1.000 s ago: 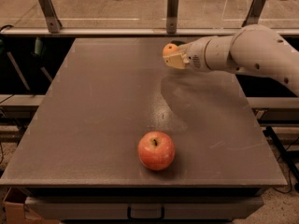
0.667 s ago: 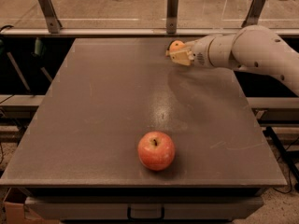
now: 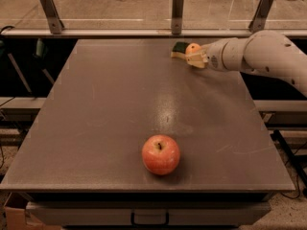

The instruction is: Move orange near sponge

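Note:
The orange (image 3: pixel 193 48) is small and round, held at the tip of my gripper (image 3: pixel 194 55) near the table's far right edge. The gripper's pale fingers close around the orange. The sponge (image 3: pixel 179 50), with a dark green top and pale yellow base, lies on the table just left of the orange, partly hidden behind it. The orange is right beside the sponge, touching or nearly so. My white arm (image 3: pixel 259 54) reaches in from the right.
A red-yellow apple (image 3: pixel 160 154) stands near the front middle of the grey table (image 3: pixel 96 109). A railing with metal posts (image 3: pixel 177 6) runs behind the table's far edge. A drawer handle (image 3: pixel 149 219) shows below the front edge.
My gripper has carried the orange a little to the right, along the far edge. The sponge has come into view beside it. The apple has not moved.

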Available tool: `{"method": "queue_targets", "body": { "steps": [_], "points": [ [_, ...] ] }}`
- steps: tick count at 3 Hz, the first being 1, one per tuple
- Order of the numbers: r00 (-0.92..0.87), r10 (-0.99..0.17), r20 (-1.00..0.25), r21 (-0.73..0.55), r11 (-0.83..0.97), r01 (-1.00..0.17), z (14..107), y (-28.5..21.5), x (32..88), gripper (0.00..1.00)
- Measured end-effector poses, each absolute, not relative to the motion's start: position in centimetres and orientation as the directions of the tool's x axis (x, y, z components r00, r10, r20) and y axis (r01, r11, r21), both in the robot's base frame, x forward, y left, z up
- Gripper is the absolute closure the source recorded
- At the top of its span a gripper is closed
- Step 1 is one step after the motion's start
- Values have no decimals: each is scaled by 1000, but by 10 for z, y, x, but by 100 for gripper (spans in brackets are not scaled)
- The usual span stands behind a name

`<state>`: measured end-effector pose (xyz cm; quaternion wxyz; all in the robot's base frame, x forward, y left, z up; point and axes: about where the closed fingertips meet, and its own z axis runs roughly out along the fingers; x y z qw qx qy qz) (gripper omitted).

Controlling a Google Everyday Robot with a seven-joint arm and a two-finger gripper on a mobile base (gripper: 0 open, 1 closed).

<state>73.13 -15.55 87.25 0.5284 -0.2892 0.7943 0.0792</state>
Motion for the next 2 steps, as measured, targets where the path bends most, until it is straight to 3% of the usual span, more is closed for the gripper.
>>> {"method": "queue_targets", "body": {
  "steps": [2],
  "points": [
    [-307, -377, -874, -181, 838, -515, 859, -173, 735, 59]
  ]
}}
